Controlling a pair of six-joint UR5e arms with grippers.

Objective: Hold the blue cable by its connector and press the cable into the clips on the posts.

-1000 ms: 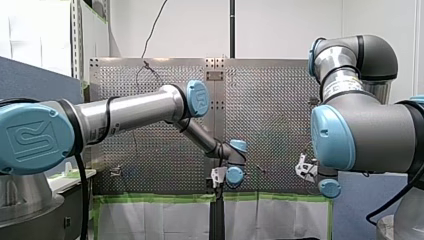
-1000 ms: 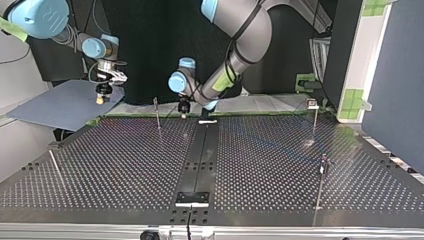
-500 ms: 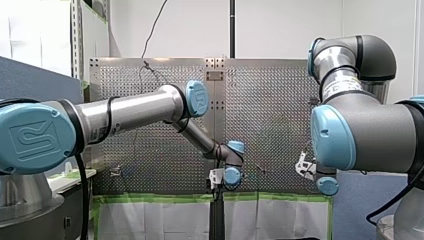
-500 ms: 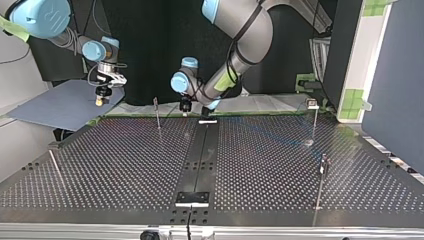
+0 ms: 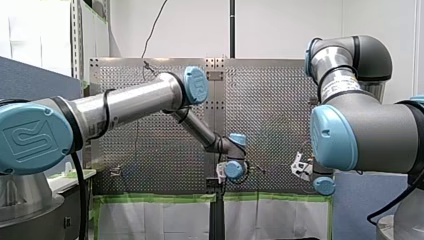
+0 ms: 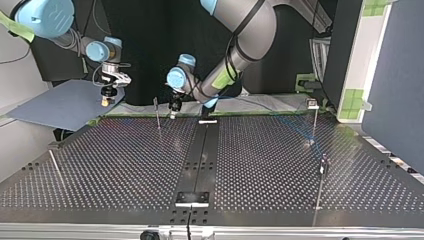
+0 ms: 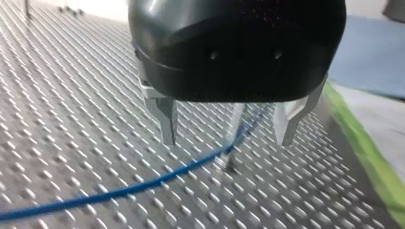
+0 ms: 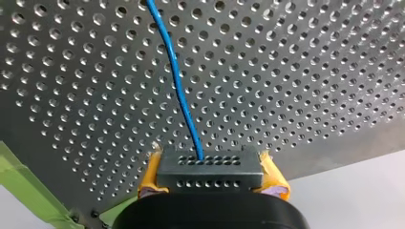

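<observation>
At the top view's far left, my right gripper (image 6: 105, 99), shifted slightly right, clamps the connector (image 8: 210, 172) with yellow pads (image 8: 274, 177). Toward the post (image 6: 157, 114) next, my left gripper (image 7: 228, 139) has moved left, fingers (image 7: 167, 119) apart astride the blue cable (image 7: 143, 183) low over the table (image 6: 125, 165), so pressing seems near.

Your front view sits low between the left arm (image 5: 125, 107) and right arm (image 5: 365, 135), facing out toward the perforated table (image 5: 270, 100); your top view faces back across that table from above, sides crossed. Both wrist views ride close over it, the left looking past the left gripper (image 7: 227, 141), the right past the right gripper (image 8: 211, 179) and connector (image 8: 210, 164), and both share the blue cable (image 7: 143, 183).
</observation>
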